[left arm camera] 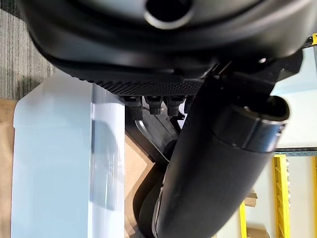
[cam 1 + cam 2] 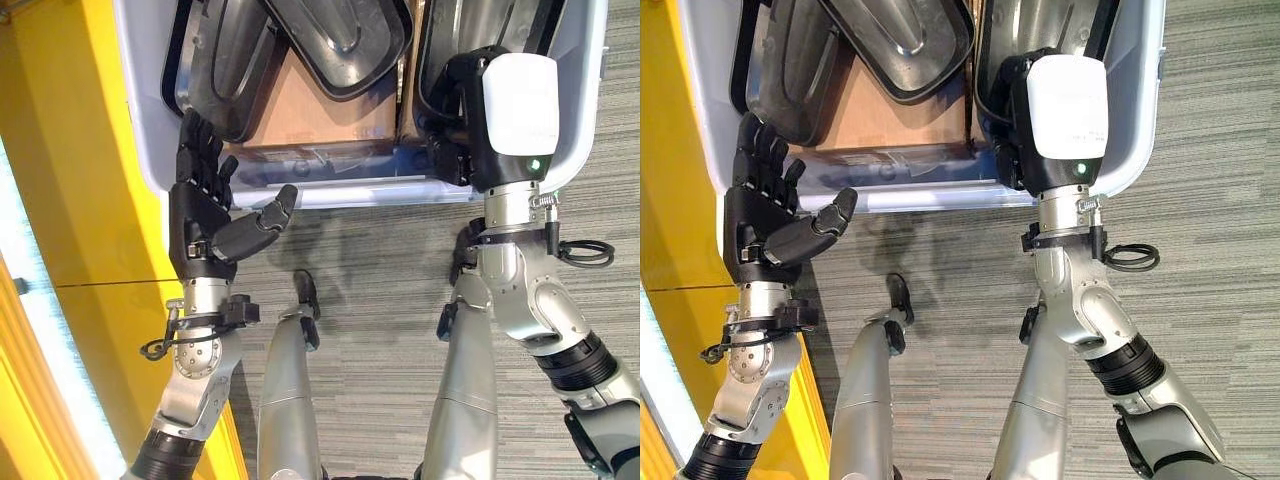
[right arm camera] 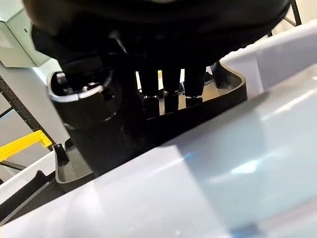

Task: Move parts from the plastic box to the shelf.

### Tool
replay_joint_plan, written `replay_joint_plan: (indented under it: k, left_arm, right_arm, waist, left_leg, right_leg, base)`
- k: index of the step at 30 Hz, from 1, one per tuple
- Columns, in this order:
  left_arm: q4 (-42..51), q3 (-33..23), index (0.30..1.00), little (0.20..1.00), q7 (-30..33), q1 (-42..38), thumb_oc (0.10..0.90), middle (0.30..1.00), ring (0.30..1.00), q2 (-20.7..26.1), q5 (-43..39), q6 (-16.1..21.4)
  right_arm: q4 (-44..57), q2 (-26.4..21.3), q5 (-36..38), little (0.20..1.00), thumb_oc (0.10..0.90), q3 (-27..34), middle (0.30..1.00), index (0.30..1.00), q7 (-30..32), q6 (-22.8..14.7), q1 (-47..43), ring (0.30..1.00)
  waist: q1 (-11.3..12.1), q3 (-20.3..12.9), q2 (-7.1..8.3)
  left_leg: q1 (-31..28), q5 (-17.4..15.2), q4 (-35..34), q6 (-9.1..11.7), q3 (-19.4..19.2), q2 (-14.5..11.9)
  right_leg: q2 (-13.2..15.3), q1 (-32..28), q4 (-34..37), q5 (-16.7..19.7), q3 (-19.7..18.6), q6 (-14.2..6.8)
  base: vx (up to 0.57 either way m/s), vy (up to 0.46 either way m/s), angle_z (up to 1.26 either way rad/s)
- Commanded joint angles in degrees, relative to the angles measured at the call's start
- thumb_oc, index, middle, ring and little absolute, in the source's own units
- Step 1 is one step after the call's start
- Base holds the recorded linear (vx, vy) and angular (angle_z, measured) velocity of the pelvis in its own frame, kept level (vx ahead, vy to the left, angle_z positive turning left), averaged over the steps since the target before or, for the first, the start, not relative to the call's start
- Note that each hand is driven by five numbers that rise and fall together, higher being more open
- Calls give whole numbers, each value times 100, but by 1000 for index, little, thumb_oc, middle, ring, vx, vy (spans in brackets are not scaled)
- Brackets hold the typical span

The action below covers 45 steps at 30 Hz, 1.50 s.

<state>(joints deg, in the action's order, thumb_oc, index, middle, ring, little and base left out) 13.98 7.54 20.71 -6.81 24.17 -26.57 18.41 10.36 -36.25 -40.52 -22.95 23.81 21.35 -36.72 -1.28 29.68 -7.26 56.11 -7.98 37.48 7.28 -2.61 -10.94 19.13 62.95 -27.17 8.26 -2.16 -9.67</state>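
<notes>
Three dark moulded parts are lying in the plastic box [image 2: 575, 150]: a left part [image 2: 215, 70], a middle part [image 2: 340, 40] overlapping it, and a right part [image 2: 450, 40] along the right side. Brown cardboard [image 2: 310, 110] is showing beneath them.

Right hand [image 2: 470, 110] is reaching over the near rim onto the right part. In the right wrist view its fingers [image 3: 166, 89] are hooking down over the part's black rim, so it appears to be closing on that part. Left hand [image 2: 205, 215] is hovering at the box's near left corner, fingers spread, thumb out, holding nothing.

Judging from this, the pick-up step is under way, and nothing has left the box. Next the right hand needs a firm grasp and a lift clear of the rim.

Grey striped carpet [image 2: 400, 300] is covering the floor, with a yellow structure [image 2: 80, 200] beside the box on the robot's left.
</notes>
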Motion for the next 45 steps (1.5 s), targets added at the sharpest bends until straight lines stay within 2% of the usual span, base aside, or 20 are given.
replay_joint_plan:
  k: [1,9,13,17,19,21,23,24,27,29,30,34,35,40,44,45]
  left_arm:
    - [-103,-179,1000,1000,88,460,900,1000,1000,266,39,33]
    - [-102,-217,1000,1000,60,558,900,1000,1000,302,-47,235]
    - [-45,-273,1000,1000,-42,647,900,1000,1000,325,-122,292]
    - [149,-343,1000,1000,-117,739,900,1000,1000,349,-141,245]
    - [206,-376,1000,1000,-360,765,900,1000,1000,339,-707,213]
    - [294,-382,1000,1000,-483,718,900,1000,1000,338,-433,358]
    - [432,-366,1000,1000,-579,706,900,1000,1000,348,-508,432]
    - [474,-367,1000,1000,-593,644,900,1000,1000,351,-491,440]
    - [468,-390,1000,1000,-620,559,900,1000,1000,355,-545,398]
    - [455,-512,1000,1000,-693,461,900,1000,1000,390,-557,221]
    - [485,-575,1000,1000,-786,495,900,1000,1000,435,-618,140]
    - [503,-684,1000,1000,-992,577,900,1000,1000,458,-585,-255]
    - [508,-745,1000,1000,-1150,666,900,1000,1000,413,-599,-437]
    - [519,-827,1000,1000,-1303,819,900,1000,1000,365,-511,-676]
    - [474,-827,1000,1000,-1336,835,900,1000,1000,300,-459,-733]
    - [404,-812,1000,1000,-1333,855,900,1000,1000,258,-420,-707]
  right_arm:
    - [-1016,-314,141,300,400,-154,300,300,-609,398,491,300]
    - [-976,-328,222,300,400,-332,300,300,-596,166,454,300]
    - [-912,-317,574,300,400,-390,300,300,-605,-233,434,300]
    - [-190,-177,1043,300,400,-352,300,300,-733,-635,521,300]
    - [147,-80,1232,300,400,-283,300,300,-636,-703,602,300]
    - [388,56,1282,300,400,-315,300,300,-524,-689,606,300]
    - [531,79,1341,300,400,-211,300,300,-486,-804,679,300]
    - [622,101,1352,300,400,-160,300,300,-415,-856,746,300]
    - [692,116,1354,300,400,-24,300,300,-317,-1051,942,300]
    - [798,48,1444,300,400,183,300,300,-314,-1171,1189,300]
    - [838,-6,1467,300,400,310,300,300,-272,-1224,1370,300]
    - [874,-136,1693,300,400,536,300,300,-356,-1211,1622,300]
    - [934,-183,1738,300,400,657,300,300,-457,-1177,1778,300]
    - [1038,-201,1796,300,400,803,300,300,-475,-1222,2071,300]
    - [1014,-139,1623,300,400,837,300,300,-203,-1260,2134,300]
    - [895,-137,1750,300,400,882,300,300,-86,-1388,2172,300]
  waist:
    - [64,11,-292]
    - [77,11,-412]
    - [104,11,-433]
    - [96,11,-389]
    - [80,11,-311]
    - [64,11,-228]
    - [37,11,-151]
    - [-1,11,-86]
    - [-80,11,42]
    - [-152,1,239]
    - [-151,-194,358]
    - [-108,-840,576]
    - [-100,-1127,655]
    - [-49,-1513,814]
    - [-22,-1706,906]
    - [-19,-1825,941]
  left_leg:
    - [300,-178,242,-539,-302,321]
    - [301,-147,230,-524,-364,315]
    - [101,-93,90,-511,-415,317]
    - [-470,52,-316,-445,-555,302]
    - [-900,105,-558,-407,-604,279]
    - [-1401,144,-794,-377,-658,243]
    - [-1950,197,-1060,-348,-710,226]
    - [-2229,330,-1247,-379,-774,210]
    - [-3009,303,-1505,-378,-728,203]
    - [-3916,266,-1790,-383,-717,126]
    - [-4291,294,-2022,-368,-712,62]
    - [-4945,494,-2561,-293,-716,-112]
    - [-5278,569,-2804,-260,-748,-205]
    - [-5715,592,-3091,-238,-819,-355]
    - [-6038,672,-3391,-193,-878,-429]
    - [-6200,739,-3559,-154,-899,-453]
  right_leg:
    - [-252,253,-527,-761,28,86]
    - [-217,311,-510,-742,-29,95]
    - [-192,94,-355,-701,25,77]
    - [-168,-477,-82,-645,177,36]
    - [-161,-878,31,-657,262,28]
    - [-164,-1334,163,-683,338,22]
    - [-165,-1846,264,-722,439,24]
    - [-174,-2097,340,-658,506,81]
    - [-226,-2817,443,-771,536,99]
    - [-258,-3668,603,-841,558,103]
    - [-266,-4059,781,-865,605,108]
    - [-387,-4844,1355,-787,734,126]
    - [-451,-5169,1553,-763,788,131]
    - [-552,-5640,1736,-791,910,108]
    - [-639,-5977,1903,-821,977,107]
    - [-684,-6159,1994,-839,1010,123]
  base:
    - [0,0,0]
    - [0,0,0]
    - [0,0,0]
    - [1,-21,0]
    - [-3,-76,-1]
    - [-9,-69,5]
    - [-54,-53,7]
    - [-62,-51,3]
    - [29,-33,7]
    - [171,-98,4]
    - [208,-121,11]
    - [298,-143,9]
    - [376,-130,5]
    - [220,-84,3]
    - [129,-45,0]
    - [145,-1,3]
